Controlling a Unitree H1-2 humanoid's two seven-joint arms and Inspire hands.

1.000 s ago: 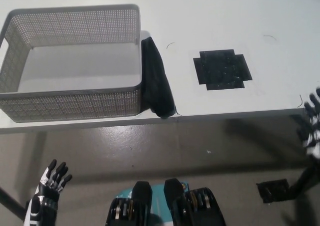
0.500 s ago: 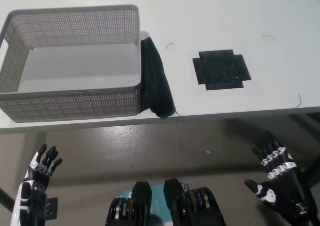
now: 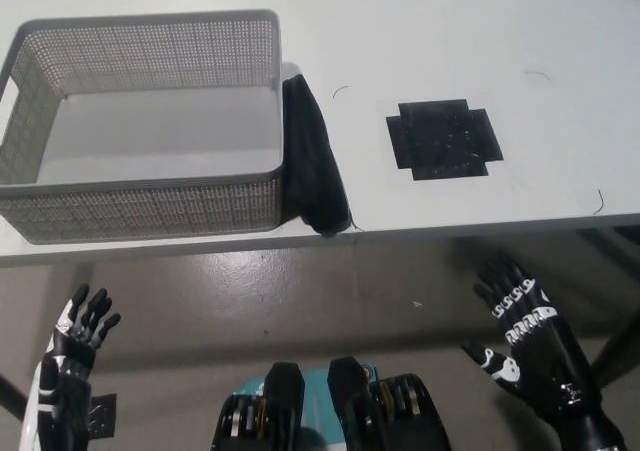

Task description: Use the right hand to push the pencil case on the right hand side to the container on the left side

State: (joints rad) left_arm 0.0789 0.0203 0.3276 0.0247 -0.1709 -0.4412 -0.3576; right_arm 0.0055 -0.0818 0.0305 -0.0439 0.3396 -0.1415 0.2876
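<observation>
The pencil case (image 3: 314,161), a dark, soft, long pouch, lay on the white surface (image 3: 480,31) pressed against the right wall of the container (image 3: 140,206). It ran from the far end of that wall to the near corner, its near end reaching the near edge of the surface and bulging slightly past the container's corner. A thin thread or zip pull stuck out at its near right tip. No brand, label or writing could be read on the case.

The container was a grey mesh basket with a solid rim, standing on the left part of the surface, with nothing seen inside it. No lettering showed on it.

To the right of the case, well apart from it, a black cross-shaped patch (image 3: 444,139) lay flat on the surface, speckled with light flecks. A few thin curved dark marks were scattered on the white top near it and toward the right edge.

The right hand (image 3: 528,346) hung below the near edge of the surface at the lower right, over the floor, released, with its fingers spread and grasping nothing. White markings ran along its black fingers, but none was legible as text. The left hand (image 3: 72,356) rested at the lower left, also below the surface, fingers apart and empty.
</observation>
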